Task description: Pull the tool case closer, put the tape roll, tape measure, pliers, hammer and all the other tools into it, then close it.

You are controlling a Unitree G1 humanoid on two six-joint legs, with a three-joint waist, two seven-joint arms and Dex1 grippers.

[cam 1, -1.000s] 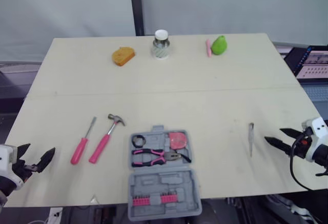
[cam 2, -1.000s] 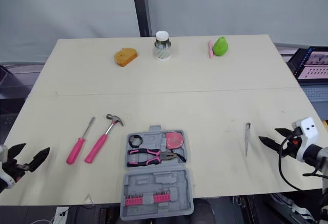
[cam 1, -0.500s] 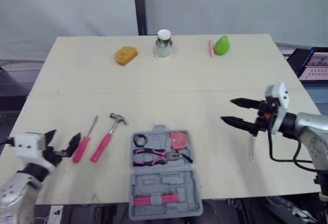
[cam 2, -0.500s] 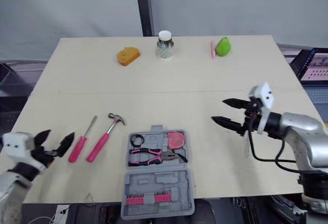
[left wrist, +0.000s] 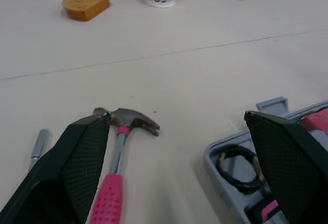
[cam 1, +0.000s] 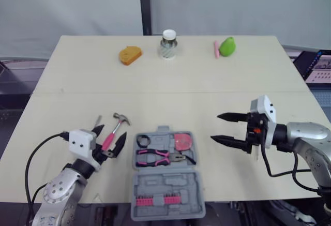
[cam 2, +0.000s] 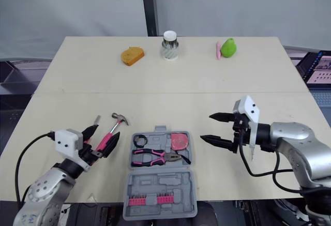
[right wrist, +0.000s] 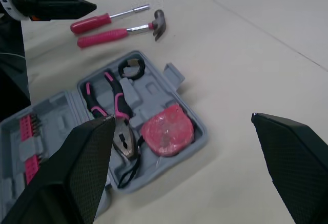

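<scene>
The grey tool case [cam 1: 166, 184] lies open at the table's front edge. In it sit a black tape roll [cam 1: 142, 141], pink pliers [cam 1: 155, 157], a pink tape measure [cam 1: 180, 141] and a row of pink bits [cam 1: 155, 201]. Left of it lies the pink-handled hammer [cam 1: 117, 125], with a screwdriver shaft [cam 1: 96, 119] beside it. My left gripper [cam 1: 110, 134] is open, its fingers in the air near the hammer's handle [left wrist: 110, 198]. My right gripper [cam 1: 215, 127] is open just right of the case, empty. A thin grey tool [cam 2: 252, 152] lies partly hidden under it.
Along the far edge stand an orange block [cam 1: 130, 55], a striped cup with a white lid [cam 1: 168, 44], and a green pear-shaped thing [cam 1: 226, 45] with a pink stick [cam 1: 216, 49]. A laptop [cam 1: 318, 65] sits off the table's right side.
Both arms have come in from the table's sides. The left gripper went right toward the hammer's handle; the right gripper went left past the thin grey tool toward the case.
</scene>
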